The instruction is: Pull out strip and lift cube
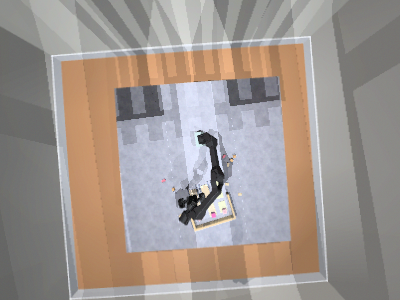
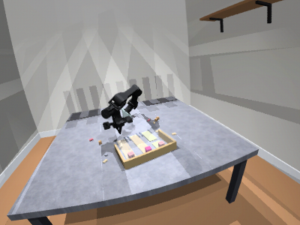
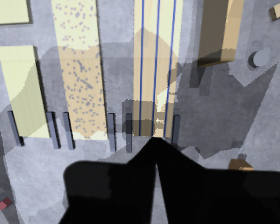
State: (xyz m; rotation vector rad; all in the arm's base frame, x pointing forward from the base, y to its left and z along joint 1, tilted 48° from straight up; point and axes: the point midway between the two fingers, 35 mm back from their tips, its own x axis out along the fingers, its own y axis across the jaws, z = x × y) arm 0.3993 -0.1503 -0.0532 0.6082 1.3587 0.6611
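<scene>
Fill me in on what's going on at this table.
One black arm reaches down to the open end of a wooden tray holding three strips and small pink cubes. Its claw is closed at the end of the blue-lined strip, a thin strip it may be pinching. No cube is lifted yet.

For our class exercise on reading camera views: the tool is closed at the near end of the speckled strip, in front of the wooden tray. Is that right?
Not quite. In the wrist view the closed tool sits at the near end of the blue-lined strip, not the speckled strip beside it. It is at the open end of the wooden tray.
</scene>
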